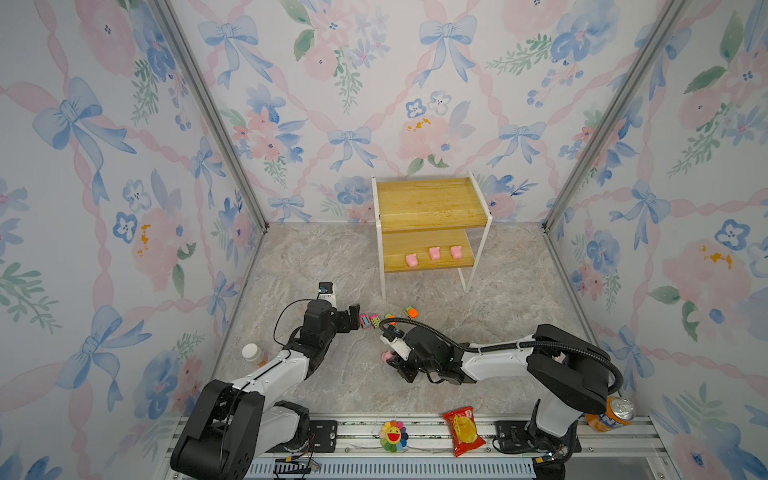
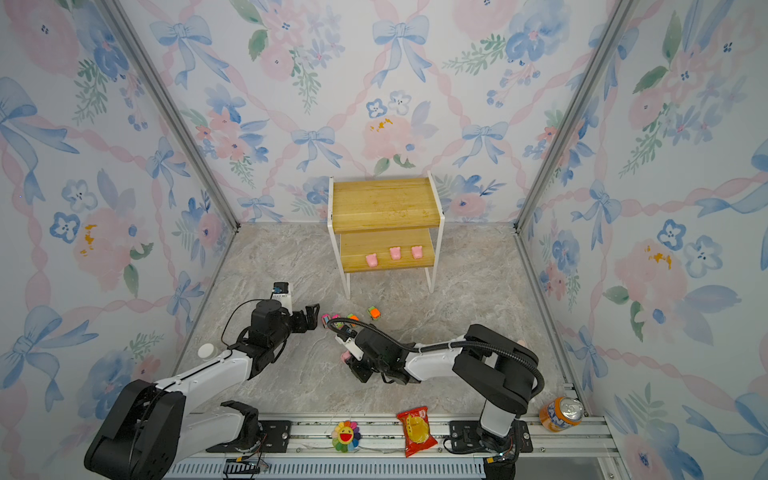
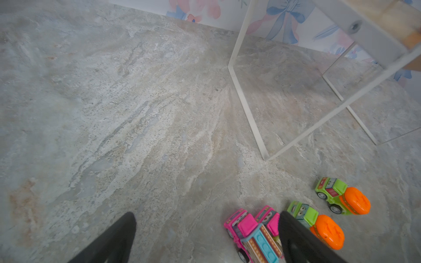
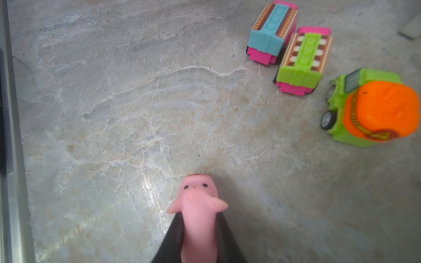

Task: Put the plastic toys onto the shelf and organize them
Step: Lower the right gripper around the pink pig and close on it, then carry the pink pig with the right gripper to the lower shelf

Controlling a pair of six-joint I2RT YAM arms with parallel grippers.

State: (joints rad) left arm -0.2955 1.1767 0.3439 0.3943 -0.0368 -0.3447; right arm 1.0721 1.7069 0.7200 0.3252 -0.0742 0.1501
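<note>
Between the right gripper's (image 4: 199, 219) black fingers (image 4: 175, 232) sits a plain pink pig-shaped toy (image 4: 198, 198). It is pinched on both flanks, with the snout sticking out past the tips. Can't tell whether it's lifted off the grey marble-pattern tabletop (image 4: 114, 113).

Ahead of those fingers, well apart from them, is a pink toy car with a teal roof (image 4: 268, 34). Right beside it is a pink toy car with a lime-green roof (image 4: 303, 59), and next along is a green toy car with an orange top (image 4: 373, 109).

The left gripper (image 3: 206, 218) has its fingers spread wide and holds nothing. The teal-roofed car lies between them, close against one finger, and the lime-roofed car is partly hidden behind that same finger. Just outside that finger is the green car, and a second green-and-orange car (image 3: 341, 197) sits a bit farther out.

Well beyond both grippers, in both top views, stands the two-tier shelf of yellow-tan wooden boards on a thin white frame (image 1: 428, 199). Three more pink pigs sit in a row on its lower board (image 1: 412, 260) (image 1: 434, 252) (image 1: 456, 251).
</note>
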